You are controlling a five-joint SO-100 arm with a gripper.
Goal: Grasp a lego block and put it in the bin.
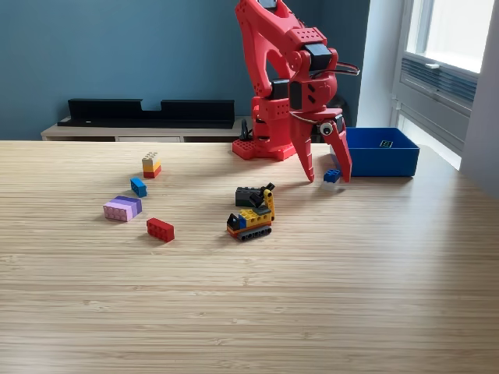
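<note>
Exterior view: blue-and-white lego block [331, 178] between spread gripper [327, 176] tips — bin [382, 153] beside.

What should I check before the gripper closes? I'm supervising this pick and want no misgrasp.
1. Jaws open: ok, the gripper has its two fingers spread apart.
2. Target between the fingers: ok as far as this view shows, the blue and white block sits between the tips; alignment in depth cannot tell.
3. Fingertips down at block height: ok, they reach close to the table.
4. Bin free to receive: ok, the bin stands open-topped on the exterior view's right, just beyond the block.
5. Neighbours clear: ok, the small digger model lies well apart from the fingers.
</note>
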